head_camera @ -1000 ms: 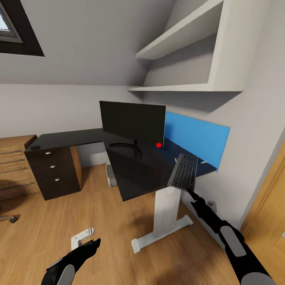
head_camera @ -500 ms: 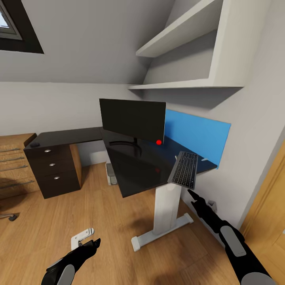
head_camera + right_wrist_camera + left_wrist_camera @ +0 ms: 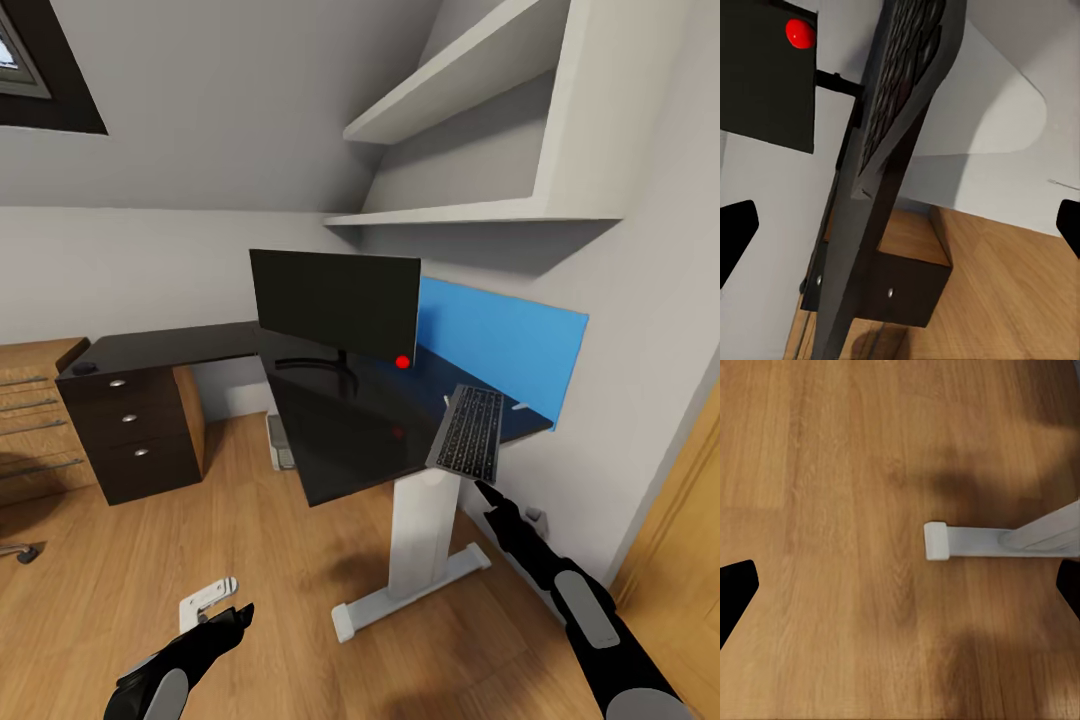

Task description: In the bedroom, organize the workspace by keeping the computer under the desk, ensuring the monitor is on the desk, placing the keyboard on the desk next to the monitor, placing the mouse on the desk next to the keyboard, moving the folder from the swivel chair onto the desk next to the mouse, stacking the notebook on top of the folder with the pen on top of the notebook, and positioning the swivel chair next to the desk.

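The monitor (image 3: 335, 300) stands on the black desk (image 3: 340, 430). The keyboard (image 3: 467, 432) lies at the desk's near right corner and overhangs the edge. My right gripper (image 3: 483, 489) is open just below the keyboard's near end, holding nothing. In the right wrist view the keyboard (image 3: 907, 67) lies ahead of the gripper (image 3: 900, 225). A bright blue panel stands along the desk's edge by the wall. The mouse (image 3: 85, 368) sits on the desk's far left end. The computer (image 3: 280, 440) stands under the desk. My left gripper (image 3: 235, 615) hangs open above the floor. The notebook and pen are out of view.
The desk's white leg and foot (image 3: 415, 560) stand between my arms, and the foot (image 3: 945, 540) is also in the left wrist view. Black drawers (image 3: 130, 430) and a wooden cabinet (image 3: 30, 420) stand at left. A chair castor (image 3: 25, 552) and a small white object (image 3: 208, 597) are on the floor.
The right gripper has drawn back slightly from the keyboard's near end. The keyboard stays on the desk. The view has shifted a little.
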Robot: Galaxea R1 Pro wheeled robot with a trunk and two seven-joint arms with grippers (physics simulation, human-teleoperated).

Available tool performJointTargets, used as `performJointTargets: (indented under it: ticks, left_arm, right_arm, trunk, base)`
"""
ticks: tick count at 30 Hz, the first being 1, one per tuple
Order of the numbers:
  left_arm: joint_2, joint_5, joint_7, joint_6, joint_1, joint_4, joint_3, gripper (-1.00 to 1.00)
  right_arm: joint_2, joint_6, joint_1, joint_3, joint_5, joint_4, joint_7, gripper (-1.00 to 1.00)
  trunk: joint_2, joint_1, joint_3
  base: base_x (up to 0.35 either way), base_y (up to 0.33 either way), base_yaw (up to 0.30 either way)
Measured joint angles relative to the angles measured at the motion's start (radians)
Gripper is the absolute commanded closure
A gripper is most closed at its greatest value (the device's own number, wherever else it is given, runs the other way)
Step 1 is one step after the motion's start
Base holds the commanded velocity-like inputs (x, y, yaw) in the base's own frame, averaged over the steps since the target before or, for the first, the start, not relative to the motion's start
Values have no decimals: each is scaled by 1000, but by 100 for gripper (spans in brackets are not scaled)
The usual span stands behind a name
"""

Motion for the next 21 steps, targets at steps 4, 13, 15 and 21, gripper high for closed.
performJointTargets:
  ticks: [4, 13, 15, 21]
  left_arm:
    - [0, 1, 0, 1, 0, 5, 0, -100]
    - [1, 1, -1, 1, 0, 9, 0, -100]
    - [1, 1, -1, 1, 0, 9, 0, -100]
    - [1, 1, -1, 1, 0, 11, 0, -100]
  right_arm:
    - [0, -3, 0, -4, -39, 0, -2, -100]
    - [0, -15, 0, -7, -55, 0, -2, -100]
    - [0, -16, 0, -7, -55, 0, -2, -100]
    - [-1, -17, 0, -7, -55, 0, -2, -100]
  trunk:
    - [0, 0, 0]
    - [0, 0, 0]
    - [0, 0, 0]
    - [0, 0, 0]
  base:
    - [57, 3, 0]
    - [97, 26, 0]
    - [82, 4, 0]
    - [148, 1, 0]
